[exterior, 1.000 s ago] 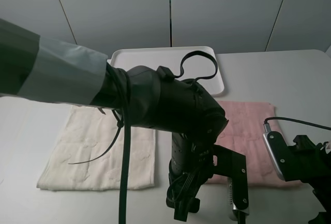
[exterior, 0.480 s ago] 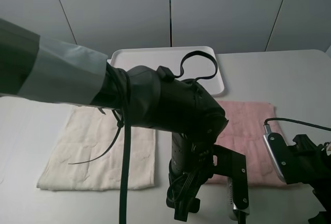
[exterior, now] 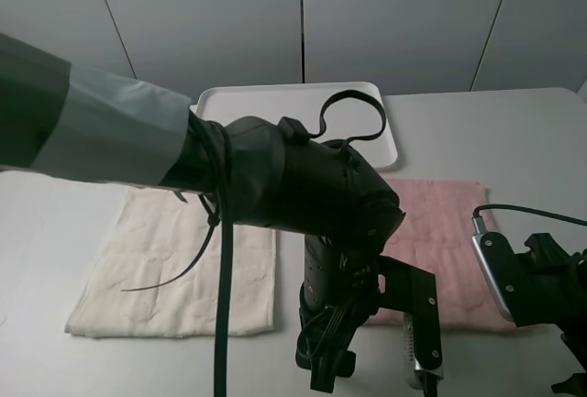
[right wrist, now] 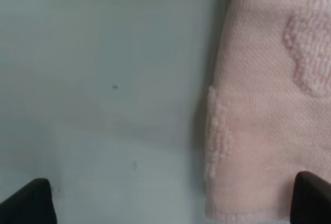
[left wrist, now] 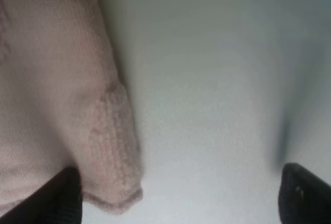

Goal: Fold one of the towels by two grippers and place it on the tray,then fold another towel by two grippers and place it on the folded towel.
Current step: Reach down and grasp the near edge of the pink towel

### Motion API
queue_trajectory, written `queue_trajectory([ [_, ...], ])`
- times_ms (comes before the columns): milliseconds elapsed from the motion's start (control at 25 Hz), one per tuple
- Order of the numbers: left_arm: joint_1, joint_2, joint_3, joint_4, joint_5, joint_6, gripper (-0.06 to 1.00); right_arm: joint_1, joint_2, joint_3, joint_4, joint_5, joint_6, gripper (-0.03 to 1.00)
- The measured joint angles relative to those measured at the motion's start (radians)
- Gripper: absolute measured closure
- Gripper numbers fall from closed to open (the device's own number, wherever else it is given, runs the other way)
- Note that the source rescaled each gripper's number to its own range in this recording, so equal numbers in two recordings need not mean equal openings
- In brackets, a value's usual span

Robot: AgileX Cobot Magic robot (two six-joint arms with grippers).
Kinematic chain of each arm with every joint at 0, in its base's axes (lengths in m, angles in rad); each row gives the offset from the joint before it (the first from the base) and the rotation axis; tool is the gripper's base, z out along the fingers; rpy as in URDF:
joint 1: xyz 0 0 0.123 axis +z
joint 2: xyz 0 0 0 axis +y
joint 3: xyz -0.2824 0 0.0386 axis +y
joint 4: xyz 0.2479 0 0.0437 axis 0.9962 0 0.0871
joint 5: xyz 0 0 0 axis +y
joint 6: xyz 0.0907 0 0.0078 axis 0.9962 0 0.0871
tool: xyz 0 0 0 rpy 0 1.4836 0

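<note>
Exterior high view: a bulky black left arm [exterior: 303, 186], sleeved in grey, fills the left and centre of the frame. It hides the inner edge of the pink towel [exterior: 440, 223], which lies flat at centre right on the white table [exterior: 514, 131]. A cream towel [exterior: 174, 269] lies flat at lower left. A white tray [exterior: 229, 102] sits at upper centre, partly behind the arm's cable loop [exterior: 353, 115]. The right arm [exterior: 537, 282] shows at lower right.

Left wrist view: the left gripper [left wrist: 186, 195] is spread wide and holds nothing. One fingertip is by the pink towel's corner, the other above bare table.

Right wrist view: the right gripper [right wrist: 170, 200] is likewise spread wide and holds nothing, straddling the towel's edge near a corner.
</note>
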Motion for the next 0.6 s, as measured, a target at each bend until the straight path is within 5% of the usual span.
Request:
queue_trajectory([
  [600,0.0,0.0,0.0,0.0,0.0,-0.006,-0.03,0.0,0.085,0.0,-0.002,-0.037,-0.004,-0.01],
])
